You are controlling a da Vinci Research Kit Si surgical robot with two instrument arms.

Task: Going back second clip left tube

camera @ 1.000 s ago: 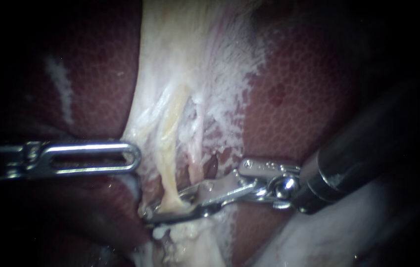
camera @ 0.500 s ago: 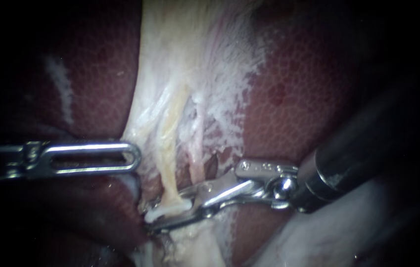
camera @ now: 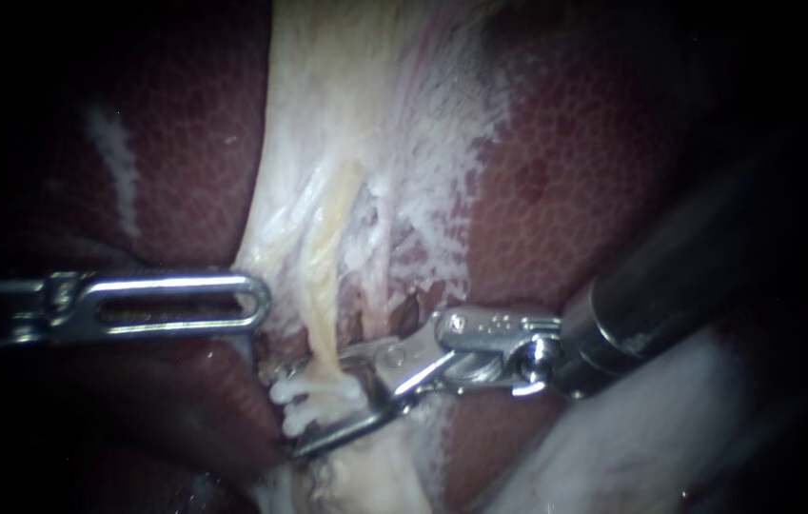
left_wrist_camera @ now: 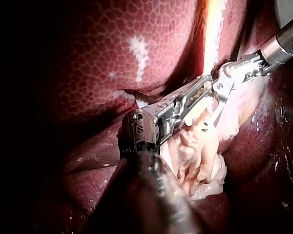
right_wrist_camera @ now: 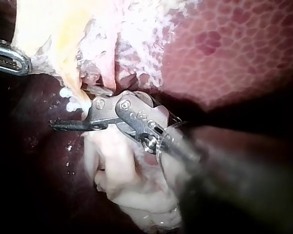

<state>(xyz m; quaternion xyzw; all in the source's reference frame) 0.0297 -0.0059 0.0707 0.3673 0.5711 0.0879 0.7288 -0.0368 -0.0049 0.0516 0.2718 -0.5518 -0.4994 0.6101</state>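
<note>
The end effector of our right instrument [camera: 320, 405], a pair of slim steel jaws on a dark shaft that enters from the right, stands open. A clear gap shows between the upper jaw and the lower one, and they grip nothing. Through that gap runs the pale yellow, cord-like left tube [camera: 327, 286], which comes down out of the whitish tissue above. Two small white clips [camera: 318, 388] sit across this tube, one just under the other, both within the spread of the jaws. In the right wrist view they show as small white beads on the tube just ahead of the instrument's hinge.

Our left instrument [camera: 261, 303], a bright steel tip with a long slot on a shaft entering from the left, lies flat-on to the endoscope. Its tip rests at the edge of the pale tissue just beside the tube, a little above the clips. We cannot tell whether its end effector is parted or closed.

Around all this lies the dark red liver [camera: 594, 190], finely mottled like honeycomb, with a white streak [camera: 113, 162] on its left part. A whitish, fibrous membrane [camera: 375, 114] fans upward from the tube between the two red areas. In the left wrist view a lumpy pale pink mass of tissue [left_wrist_camera: 200, 151] sits beside and under the left instrument.
</note>
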